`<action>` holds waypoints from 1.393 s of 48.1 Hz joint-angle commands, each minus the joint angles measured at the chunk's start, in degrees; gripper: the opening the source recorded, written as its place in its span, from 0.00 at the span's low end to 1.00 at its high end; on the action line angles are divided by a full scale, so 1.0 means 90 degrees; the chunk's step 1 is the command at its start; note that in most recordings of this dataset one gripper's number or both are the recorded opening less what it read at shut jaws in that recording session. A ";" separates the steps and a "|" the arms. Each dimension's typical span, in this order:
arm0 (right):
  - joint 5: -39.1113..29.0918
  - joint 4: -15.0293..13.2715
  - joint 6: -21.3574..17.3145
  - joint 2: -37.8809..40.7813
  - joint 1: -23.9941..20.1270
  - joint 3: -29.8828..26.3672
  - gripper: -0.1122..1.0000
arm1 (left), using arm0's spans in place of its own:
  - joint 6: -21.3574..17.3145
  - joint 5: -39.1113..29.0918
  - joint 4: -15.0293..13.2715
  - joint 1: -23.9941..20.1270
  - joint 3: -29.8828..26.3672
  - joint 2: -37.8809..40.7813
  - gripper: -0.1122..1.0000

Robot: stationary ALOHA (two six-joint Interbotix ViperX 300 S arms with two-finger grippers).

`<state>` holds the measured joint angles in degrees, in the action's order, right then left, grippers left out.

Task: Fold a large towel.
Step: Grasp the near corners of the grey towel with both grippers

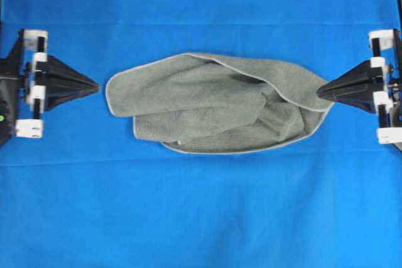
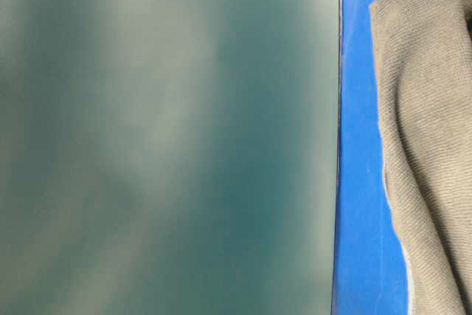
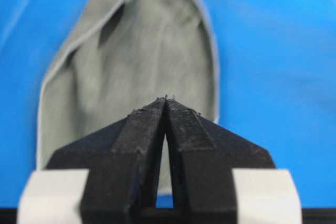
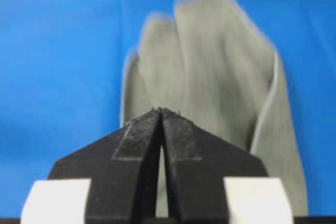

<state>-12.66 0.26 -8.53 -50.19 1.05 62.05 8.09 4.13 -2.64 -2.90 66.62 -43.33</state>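
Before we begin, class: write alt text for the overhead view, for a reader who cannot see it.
A crumpled grey-green towel lies bunched in the middle of a bright blue sheet. The left gripper points at it from the left with shut jaws, just short of the cloth; the right gripper, also shut, meets the towel's right edge.

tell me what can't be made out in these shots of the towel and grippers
- Towel underlayers: overhead view, hidden by its own top folds.
- Most of the table-level view: a blurred dark green surface fills it; both grippers are out of frame.
- Right gripper touching the towel or not: overhead, its tip overlaps the edge.
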 commanded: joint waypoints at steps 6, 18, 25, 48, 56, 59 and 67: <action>-0.0703 0.0020 -0.0537 0.0420 0.0029 -0.0098 0.11 | 0.0234 0.0010 -0.0029 -0.0410 -0.0117 0.1035 0.11; -0.1348 -0.0215 -0.0879 0.1367 0.0059 -0.0137 0.57 | 0.0449 0.0059 -0.0010 -0.0791 -0.0283 0.2490 0.73; -0.1396 -0.0420 -0.0898 0.1992 0.0322 -0.0176 0.70 | 0.0439 0.0352 0.0020 -0.0977 -0.0342 0.3154 0.90; -0.0850 -0.0479 -0.0898 0.3711 0.0527 -0.0381 0.70 | 0.0400 0.0742 0.0020 -0.1387 -0.0313 0.4268 0.88; -0.0850 -0.0615 -0.0898 0.3711 0.0566 -0.0381 0.69 | 0.0361 0.0430 0.0049 -0.1455 -0.0361 0.4346 0.71; -0.0879 -0.0684 -0.0898 0.3711 0.0596 -0.0391 0.68 | 0.0352 0.0342 0.0068 -0.1455 -0.0361 0.4365 0.54; -0.1035 -0.0752 -0.0889 0.3701 0.0635 -0.0400 0.38 | 0.0361 0.0146 0.0068 -0.1455 -0.0361 0.4365 0.14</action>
<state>-21.53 -6.33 -16.61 -16.52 6.50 59.50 11.43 6.59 -2.20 -16.26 63.54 -4.13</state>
